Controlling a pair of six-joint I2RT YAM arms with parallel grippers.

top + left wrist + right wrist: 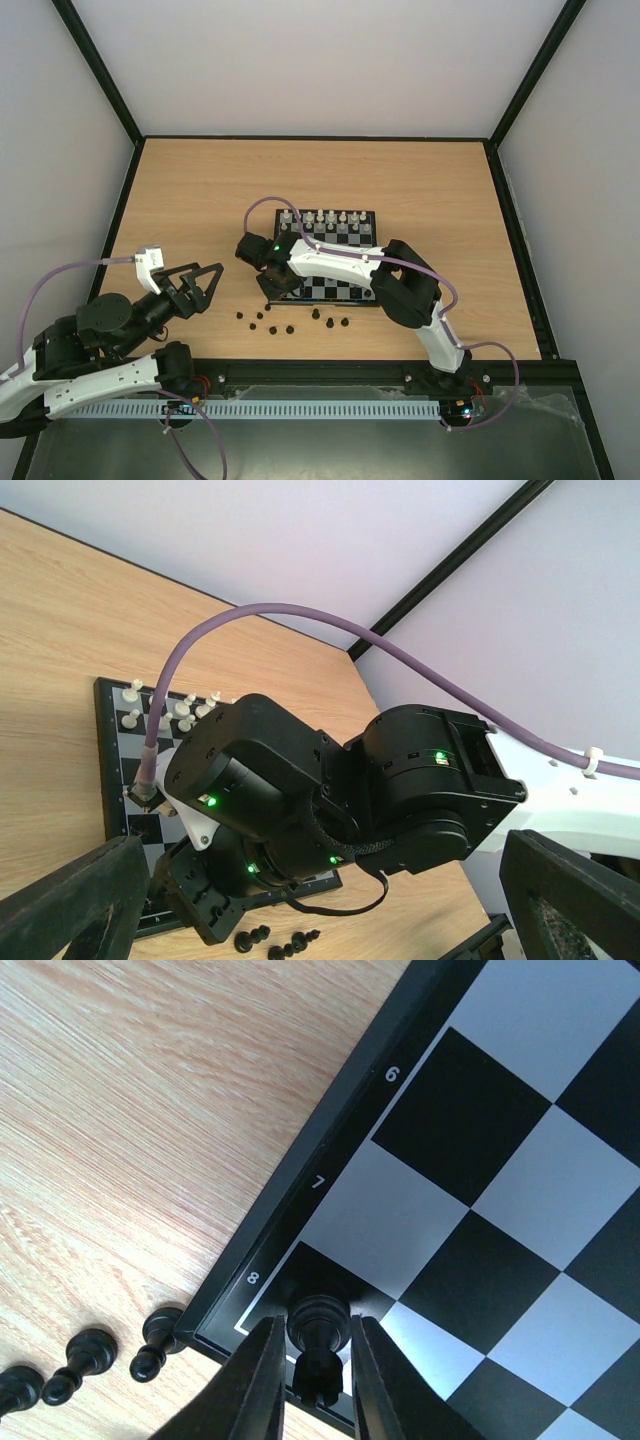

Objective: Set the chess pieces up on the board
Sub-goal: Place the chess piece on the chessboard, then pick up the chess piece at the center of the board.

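My left pincer hangs over the left side of the table, well apart from the board. Its fingers are spread wide. Open wood runs from it out to the table's left rim and on toward the far rim.

Just to its right, the loose pieces are strewn in a thin band on the wood in front of the board's near edge. They reach from off its left corner to about its middle. Each stands apart from its neighbours, and all of them lie off the board, between its border and the table's near rim.

My right pincer is down at the board's near-left corner, open around a black piece. A finger stands clear of each side of its head. The piece stands on the dark corner square beside the mark 8, close inside the border. Three loose pieces sit on the wood just past that border. The nearest is right beside the corner, and I cannot tell whether it touches the edge. The squares beside marks 7 and 6 lie open next to my fingers.

My right arm stretches across the board's near rows from the right. Beyond it, the white pieces stand in two rows along the far edge, with open squares between them and my arm. Right of the board, the wood runs open to the table's right rim.
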